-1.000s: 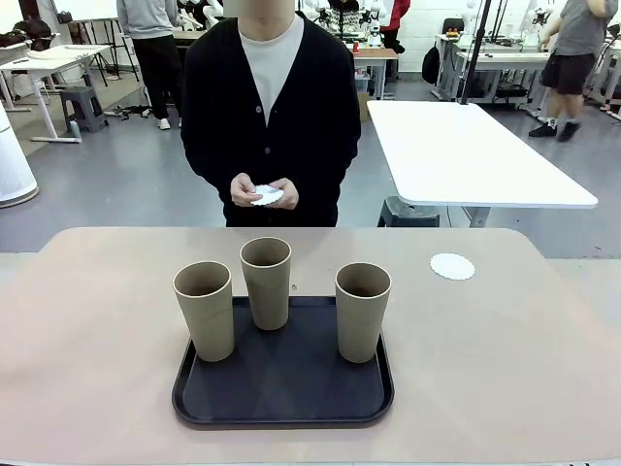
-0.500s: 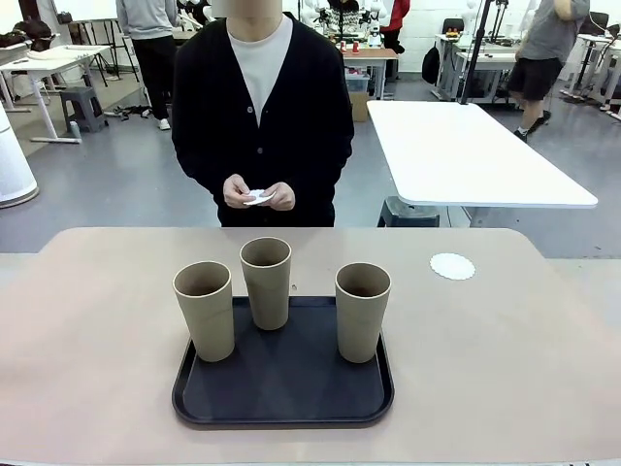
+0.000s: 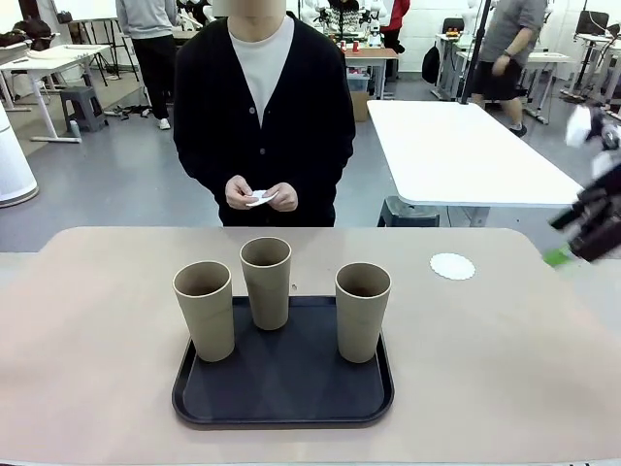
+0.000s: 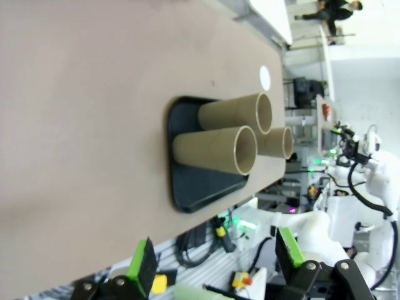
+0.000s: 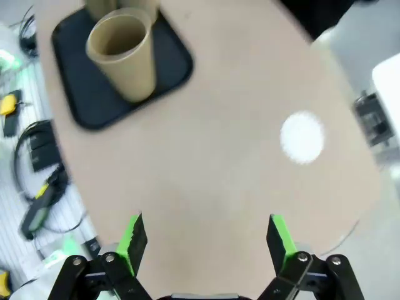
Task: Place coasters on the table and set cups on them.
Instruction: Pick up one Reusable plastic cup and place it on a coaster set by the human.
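Observation:
Three tan cups stand on a black tray: left cup, middle cup, right cup. One white coaster lies on the beige table at the far right. The person at the far side holds more coasters in both hands. My right gripper comes in blurred at the right edge, above the table. In its own view this right gripper is open and empty over bare table, with the coaster and a cup ahead. My left gripper is open, far from the cups.
A white rectangular table stands behind the beige table at the right. The tray takes up the near middle of the tabletop. Bare tabletop lies to both sides of it.
My right arm has come into the front view from the right edge. The person's hands have shifted slightly left with the coasters. Cups and tray have not moved.

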